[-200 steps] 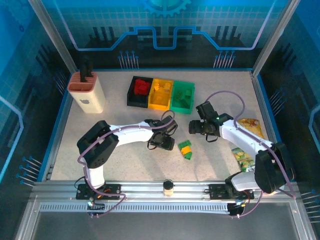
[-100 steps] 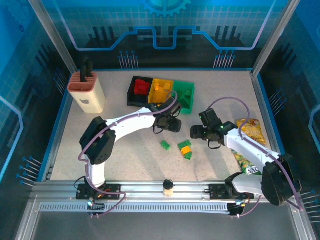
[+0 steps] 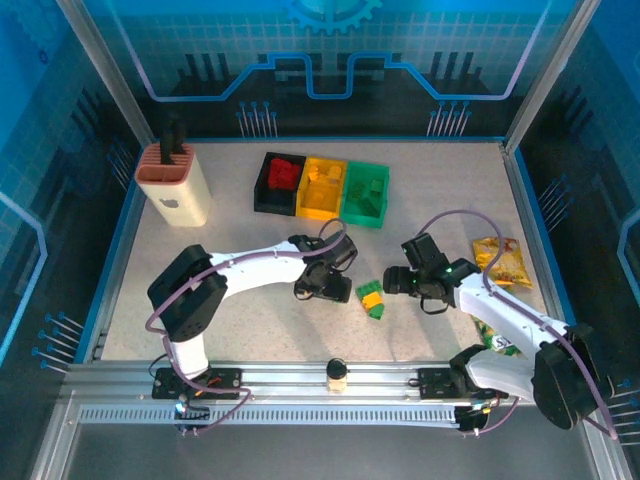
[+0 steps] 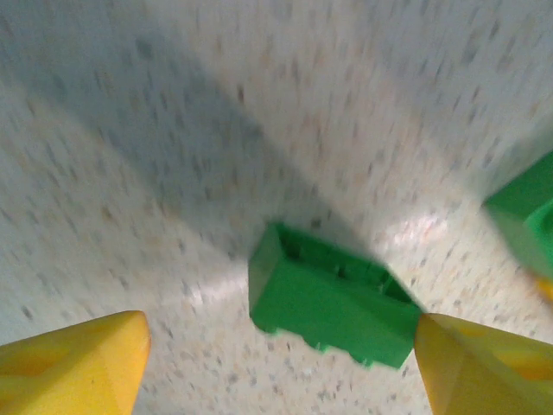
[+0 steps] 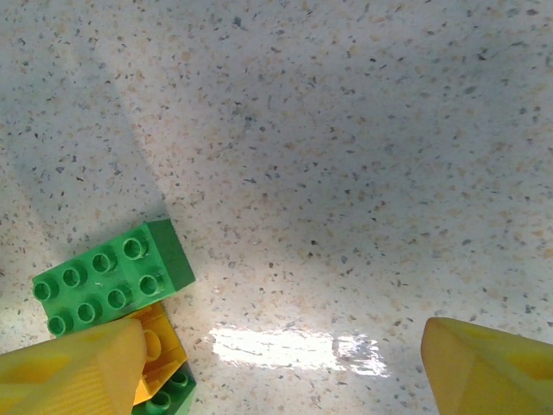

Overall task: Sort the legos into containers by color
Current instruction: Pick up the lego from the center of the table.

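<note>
Near side of the green bin [image 3: 362,221], on the desk [image 3: 250,325]: one green brick [image 4: 333,298], flanked by the left gripper [image 4: 276,363], spread, likely for pickup. Beside it, a yellow-and-green cluster [image 3: 371,298]; right gripper [image 5: 276,372] spread, empty. Green bin: green bricks. Adjoining yellow bin [image 3: 318,213]: yellow. Black bin [image 3: 262,190] beyond: red.

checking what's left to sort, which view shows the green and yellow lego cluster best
Right wrist: the lego cluster is close and sharp, studs visible on the green brick, a yellow one beside it. Top external shows the cluster small. Left wrist catches a blurred green corner at its right edge, likely the same cluster.
</note>
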